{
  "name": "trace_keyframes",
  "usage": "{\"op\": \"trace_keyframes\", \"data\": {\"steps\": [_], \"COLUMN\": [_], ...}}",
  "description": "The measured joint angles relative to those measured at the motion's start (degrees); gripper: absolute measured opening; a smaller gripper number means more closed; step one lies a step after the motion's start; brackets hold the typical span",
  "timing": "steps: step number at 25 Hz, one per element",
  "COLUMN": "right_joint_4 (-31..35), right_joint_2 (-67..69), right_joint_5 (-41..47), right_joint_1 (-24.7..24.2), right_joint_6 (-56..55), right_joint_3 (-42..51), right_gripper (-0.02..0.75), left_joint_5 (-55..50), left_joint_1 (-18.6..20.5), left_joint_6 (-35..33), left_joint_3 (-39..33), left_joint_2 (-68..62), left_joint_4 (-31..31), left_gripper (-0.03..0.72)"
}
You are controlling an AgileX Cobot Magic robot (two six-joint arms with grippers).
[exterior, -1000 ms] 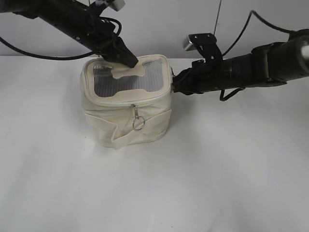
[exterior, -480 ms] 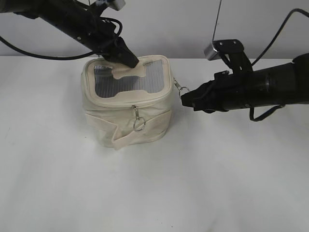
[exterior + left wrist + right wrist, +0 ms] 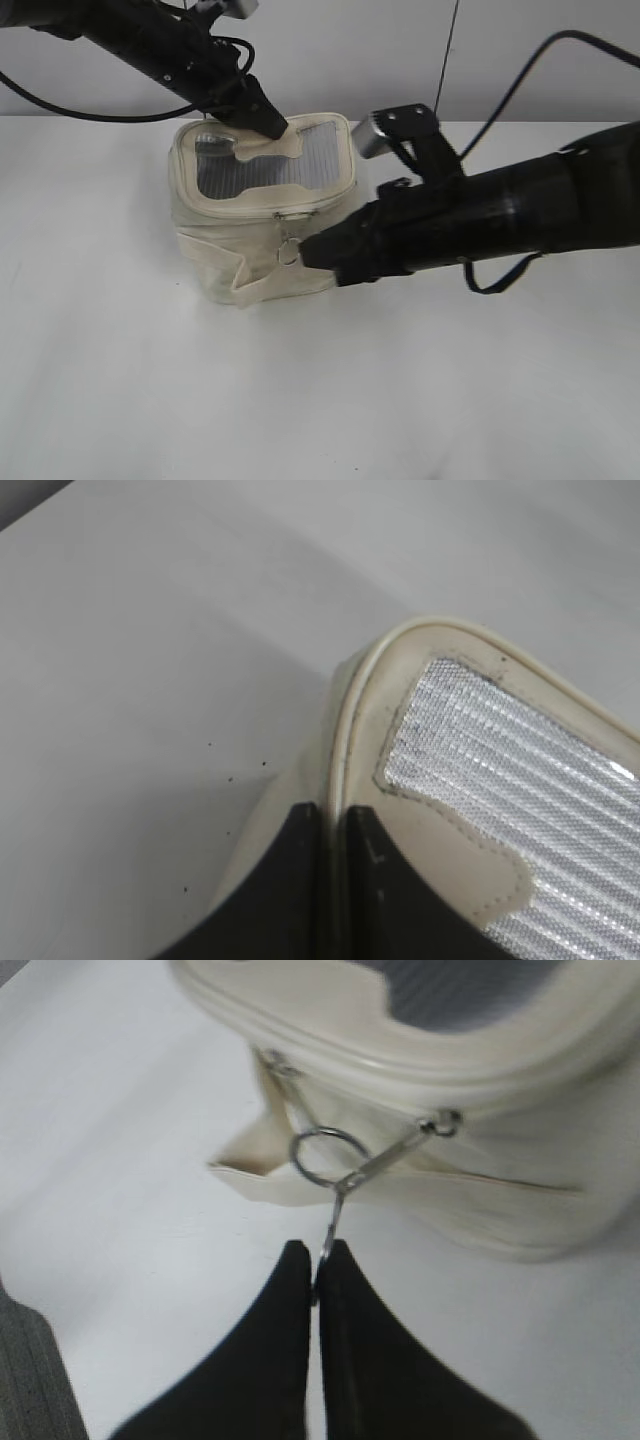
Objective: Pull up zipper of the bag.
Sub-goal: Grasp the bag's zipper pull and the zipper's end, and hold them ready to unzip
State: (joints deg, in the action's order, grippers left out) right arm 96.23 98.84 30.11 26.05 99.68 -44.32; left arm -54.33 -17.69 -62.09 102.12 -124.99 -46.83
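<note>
- The bag [image 3: 262,210] stands upright on the table [image 3: 150,380], left of centre in the exterior view, its mesh-window lid facing up.
- The left gripper [image 3: 268,127] is clenched on the back rim of the lid; the left wrist view shows both fingers [image 3: 285,900] closed with the rim edge between them. Judged function: anchor the bag.
- The right gripper [image 3: 317,1260] is clenched on the pull [image 3: 340,1195], a thin metal link on its own slider, separate from the other slider's ring [image 3: 327,1157] pull at the bag's front face.
- Key relation: the pull runs from the fingertips straight ahead to the bag, so the bag lies directly forward of the right gripper. The zipper line [image 3: 400,1075] runs crosswise to that axis, along the lid seam.
- The right arm is the working arm; it reaches across to the bag's front.
- Judgement: the next move must follow the seam sideways, not pull outward along the link, or the bag may tip against the left hold.
</note>
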Motion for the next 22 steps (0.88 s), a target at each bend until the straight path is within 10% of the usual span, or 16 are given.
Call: {"op": "trace_keyframes", "data": {"steps": [11,17,22], "right_joint_4": [0.0,-28.6,-51.8], "right_joint_2": [8.5,5.4,-3.3], "right_joint_5": [-11.8,-5.0,-0.6], "right_joint_1": [17.0,10.8,2.3], "right_joint_6": [-9.7,-40.8,-64.0], "right_joint_3": [-12.3,-12.4,-8.9], "right_gripper": [0.048,0.49,0.545], "left_joint_5": [-1.3,1.0,0.7], "left_joint_1": [0.1,0.3,2.1], "left_joint_6": [0.4,8.3,14.8], "left_joint_3": [-0.1,-0.1,-1.9], "left_joint_2": [0.0,0.5,4.6], "left_joint_4": [-0.8,-2.5,-1.4], "left_gripper": [0.053,0.246,0.137]}}
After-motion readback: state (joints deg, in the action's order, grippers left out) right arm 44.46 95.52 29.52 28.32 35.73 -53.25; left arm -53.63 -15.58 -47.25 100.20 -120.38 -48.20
